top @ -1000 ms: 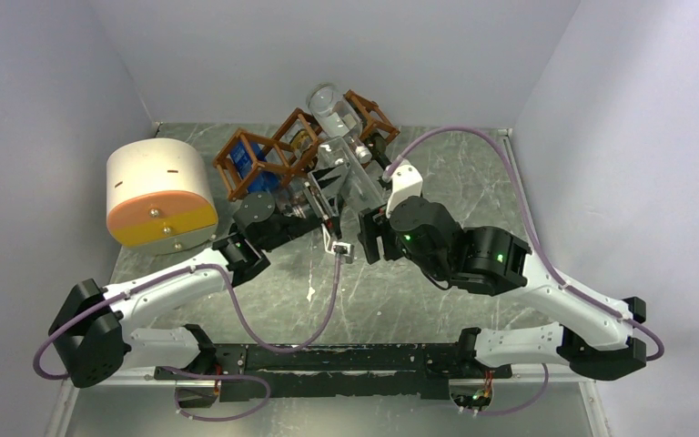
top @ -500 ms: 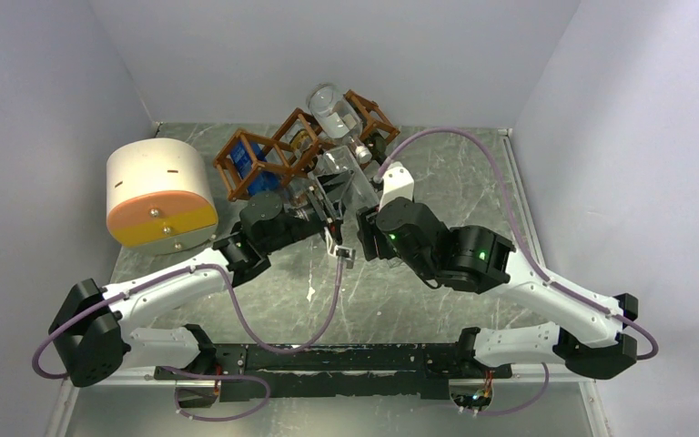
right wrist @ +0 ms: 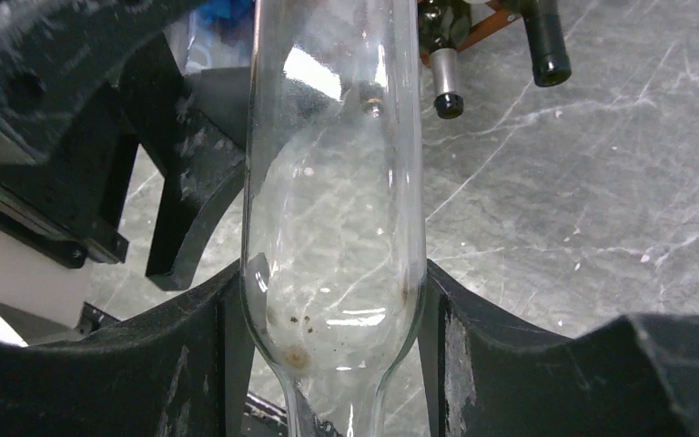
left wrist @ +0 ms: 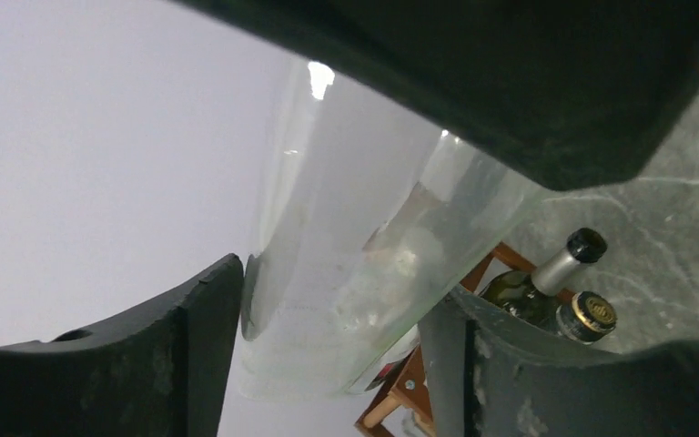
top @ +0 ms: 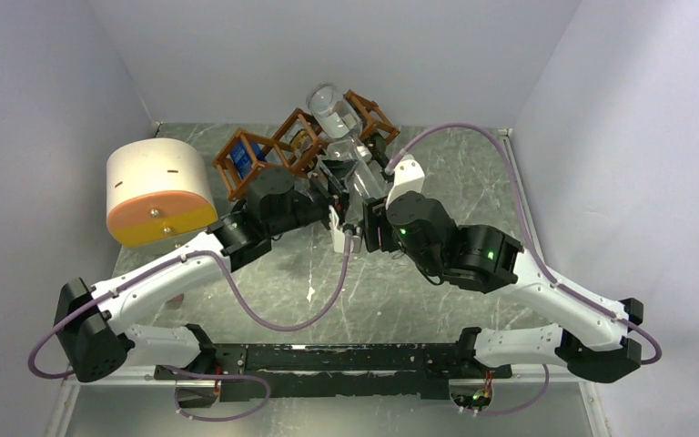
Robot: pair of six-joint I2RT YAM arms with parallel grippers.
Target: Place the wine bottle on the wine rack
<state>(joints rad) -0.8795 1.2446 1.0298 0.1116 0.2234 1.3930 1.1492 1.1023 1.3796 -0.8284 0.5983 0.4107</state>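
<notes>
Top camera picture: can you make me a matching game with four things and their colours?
Things:
1. wine rack
2. glass bottle
3. big cylinder
4. table

Colours:
A. grey with pale marble veins
B. see-through
C. reddish-brown
D. cream and orange

Pairs: 1-C, 2-B, 3-D, 4-A

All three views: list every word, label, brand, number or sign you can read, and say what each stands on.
No text can be read in any view.
clear wine bottle: no label or print shows.
gold-ringed bottle cap: its marking is too blurred.
blue patch inside the wine rack: too small to read.
</notes>
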